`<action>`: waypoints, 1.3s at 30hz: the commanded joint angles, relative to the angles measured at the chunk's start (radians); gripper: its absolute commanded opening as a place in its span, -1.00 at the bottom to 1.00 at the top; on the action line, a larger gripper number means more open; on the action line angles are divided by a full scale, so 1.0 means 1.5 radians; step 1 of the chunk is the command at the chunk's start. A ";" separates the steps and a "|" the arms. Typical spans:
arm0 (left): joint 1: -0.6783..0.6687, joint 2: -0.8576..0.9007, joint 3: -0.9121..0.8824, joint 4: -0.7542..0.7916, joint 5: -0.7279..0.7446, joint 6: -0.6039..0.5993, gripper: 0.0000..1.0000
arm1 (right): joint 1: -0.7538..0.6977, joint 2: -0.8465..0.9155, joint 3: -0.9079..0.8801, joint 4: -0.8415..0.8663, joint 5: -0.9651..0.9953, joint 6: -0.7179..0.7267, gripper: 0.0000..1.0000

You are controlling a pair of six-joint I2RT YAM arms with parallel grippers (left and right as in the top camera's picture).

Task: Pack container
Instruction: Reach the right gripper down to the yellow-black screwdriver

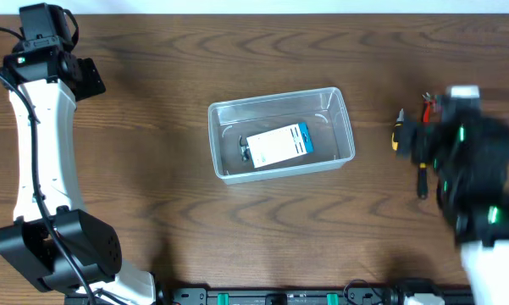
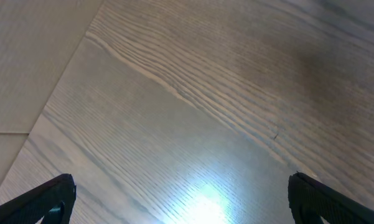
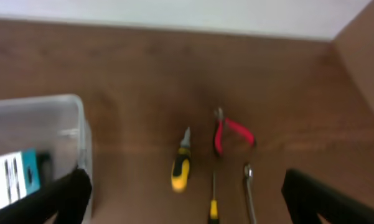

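Your container (image 1: 347, 127) sits mid-table (image 1: 152, 68), holding a white-and-teal pack (image 1: 278, 144) with a small dark tool (image 1: 244, 149) just beside it. Your left fingers (image 2: 50, 196) are spread wide over bare wood, well apart from the container, with nothing between them. Your right fingers (image 3: 62, 196) are spread wide too and grip nothing. They hover right of the container, above a yellow-handled screwdriver (image 3: 181, 165) and red-handled pliers (image 3: 230, 134).
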 commanded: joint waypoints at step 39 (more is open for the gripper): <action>0.001 -0.014 0.016 -0.002 -0.004 -0.008 0.96 | -0.065 0.634 0.292 -0.215 -0.004 0.074 0.99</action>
